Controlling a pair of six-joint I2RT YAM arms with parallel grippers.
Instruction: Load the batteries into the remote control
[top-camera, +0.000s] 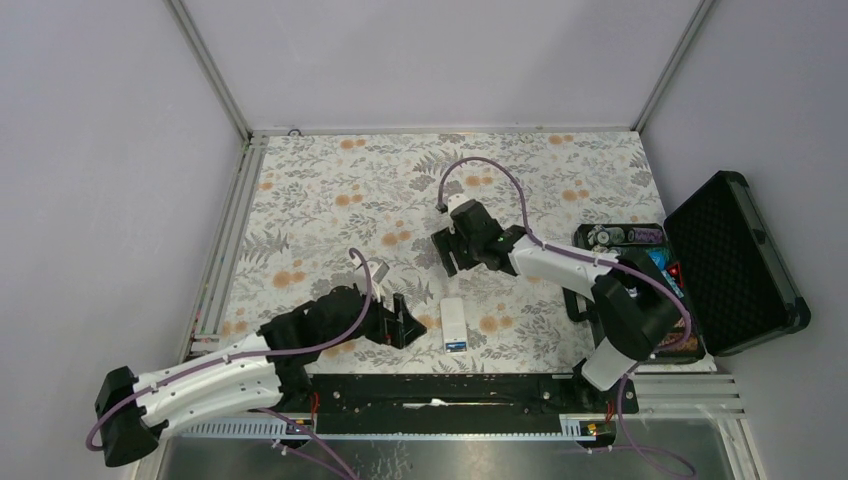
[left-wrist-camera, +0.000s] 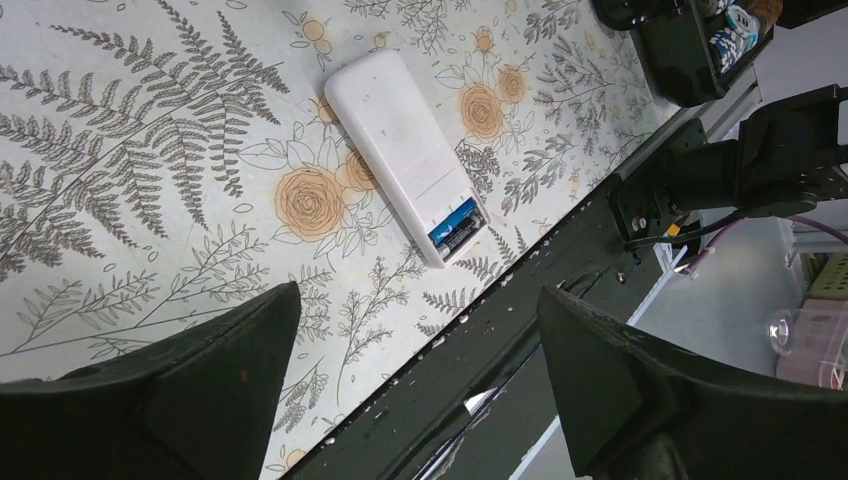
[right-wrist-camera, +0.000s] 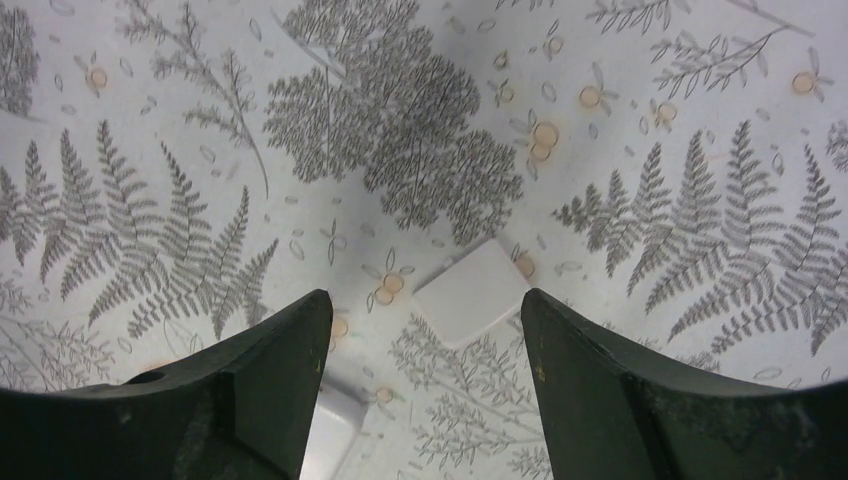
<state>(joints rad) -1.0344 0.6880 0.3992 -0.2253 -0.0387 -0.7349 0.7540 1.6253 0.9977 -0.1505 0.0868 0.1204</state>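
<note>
The remote control (left-wrist-camera: 400, 150) lies back-up at the near edge, batteries (left-wrist-camera: 458, 227) seated in its open end. The left gripper (left-wrist-camera: 418, 295) and right gripper (right-wrist-camera: 425, 295) are both released and empty. The right hovers over a white lid (right-wrist-camera: 470, 292), probably to fit it.

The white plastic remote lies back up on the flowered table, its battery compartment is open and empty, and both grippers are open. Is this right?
The compartment is not empty: the left wrist view shows slim bright blue batteries inside the open end of the white plastic remote control. The rest is right.
</note>
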